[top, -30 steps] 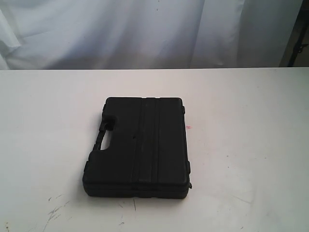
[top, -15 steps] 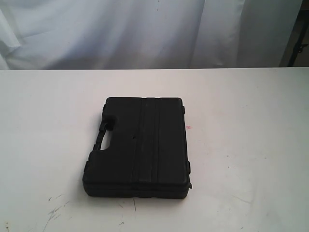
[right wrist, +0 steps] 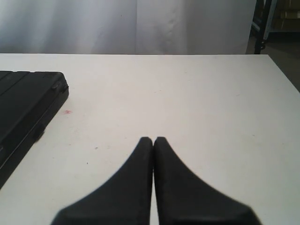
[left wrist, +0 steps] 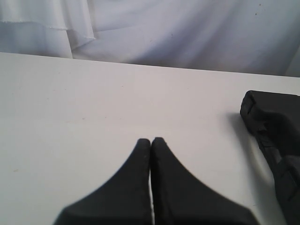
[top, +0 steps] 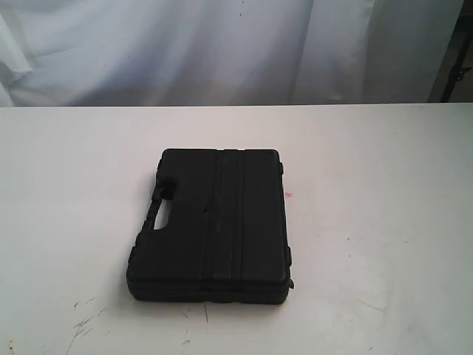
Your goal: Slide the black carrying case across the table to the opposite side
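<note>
Case: we find the black carrying case (top: 211, 225) lying flat and closed on the table (top: 369, 244), near the middle of the exterior view and a little to its left
Handle: the handle (top: 157, 211) runs along the case's left edge in the exterior view
Left claw: we note the left claw (left wrist: 151, 140) with its two fingers pressed together and nothing between them; it is over bare table, apart from the case
Right claw: the right claw (right wrist: 153, 139) likewise has its fingers together and holds nothing; it is apart from the case, one corner of which shows in its wrist view
Red speck: a small red speck (top: 289, 195) sits on the table just beside the case's right edge
Table surface: white, with dark scuff marks (top: 85, 322) near the front edge
Backdrop: a white curtain (top: 222, 44) hangs behind the table
</note>
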Available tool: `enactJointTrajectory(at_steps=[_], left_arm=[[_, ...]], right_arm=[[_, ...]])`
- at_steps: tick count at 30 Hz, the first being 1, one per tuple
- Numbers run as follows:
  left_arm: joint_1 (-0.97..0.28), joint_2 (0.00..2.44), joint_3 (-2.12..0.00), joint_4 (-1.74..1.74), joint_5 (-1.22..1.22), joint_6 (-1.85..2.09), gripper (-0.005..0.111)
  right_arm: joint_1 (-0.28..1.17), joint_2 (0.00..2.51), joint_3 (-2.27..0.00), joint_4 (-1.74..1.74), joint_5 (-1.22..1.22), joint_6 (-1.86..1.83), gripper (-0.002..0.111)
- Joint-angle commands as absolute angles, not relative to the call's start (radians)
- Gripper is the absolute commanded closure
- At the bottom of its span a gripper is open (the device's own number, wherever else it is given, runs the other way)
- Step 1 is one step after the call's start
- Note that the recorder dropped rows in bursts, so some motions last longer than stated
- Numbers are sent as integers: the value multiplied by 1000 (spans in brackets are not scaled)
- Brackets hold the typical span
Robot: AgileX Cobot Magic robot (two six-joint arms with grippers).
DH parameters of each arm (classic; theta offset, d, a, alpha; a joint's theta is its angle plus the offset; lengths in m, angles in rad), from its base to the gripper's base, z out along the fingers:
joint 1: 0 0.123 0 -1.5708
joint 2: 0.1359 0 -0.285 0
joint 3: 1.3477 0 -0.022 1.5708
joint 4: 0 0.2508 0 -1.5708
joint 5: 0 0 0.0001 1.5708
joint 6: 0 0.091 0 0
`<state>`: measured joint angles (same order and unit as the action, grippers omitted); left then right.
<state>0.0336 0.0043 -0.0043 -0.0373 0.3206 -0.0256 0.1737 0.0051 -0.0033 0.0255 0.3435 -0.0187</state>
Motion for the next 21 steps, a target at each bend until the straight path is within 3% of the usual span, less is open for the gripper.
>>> enactJointTrajectory(at_steps=[1,21], left_arm=[[36,0,0,-42,314,-24,107],[36,0,0,-42,314,-24,107]], right_arm=[[169,0,0,32,345,-24,108],[169,0,0,32,345,-7,108]])
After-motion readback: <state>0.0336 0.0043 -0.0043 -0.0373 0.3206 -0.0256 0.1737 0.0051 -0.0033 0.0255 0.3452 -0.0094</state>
